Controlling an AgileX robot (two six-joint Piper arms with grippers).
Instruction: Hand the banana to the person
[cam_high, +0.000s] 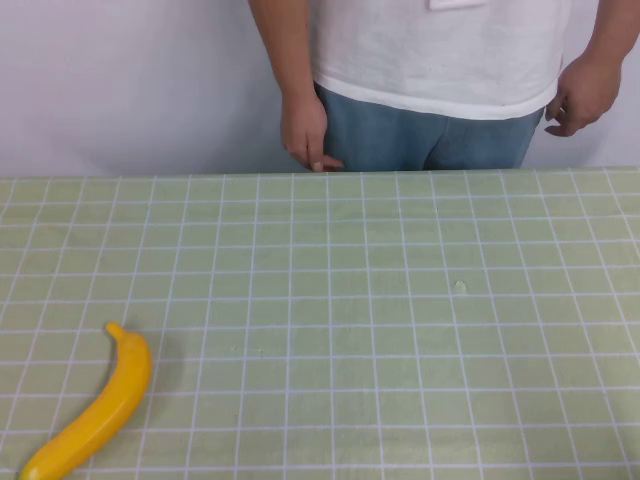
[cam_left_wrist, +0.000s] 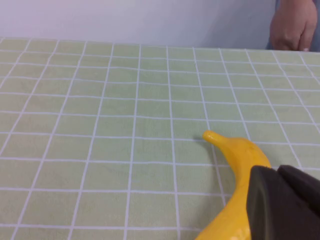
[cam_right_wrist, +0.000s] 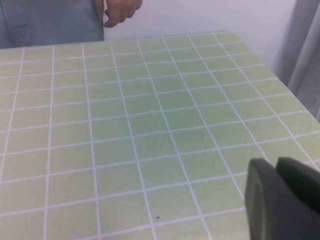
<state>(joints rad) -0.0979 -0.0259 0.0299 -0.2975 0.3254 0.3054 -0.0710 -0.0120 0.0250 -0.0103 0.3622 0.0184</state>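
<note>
A glossy yellow plastic banana (cam_high: 95, 412) lies at the near left of the green gridded table (cam_high: 400, 300). The left gripper (cam_left_wrist: 282, 202) hovers beside it, the right gripper (cam_right_wrist: 282, 197) over bare mat; both are shut. The person in white T-shirt and jeans (cam_high: 440, 70) stands beyond the far edge.

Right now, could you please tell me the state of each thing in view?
banana: lying flat on the table, not held.
person: standing behind the table, hands down and empty.
left end effector: well above the table, short of the banana.
right end effector: over bare table.
</note>
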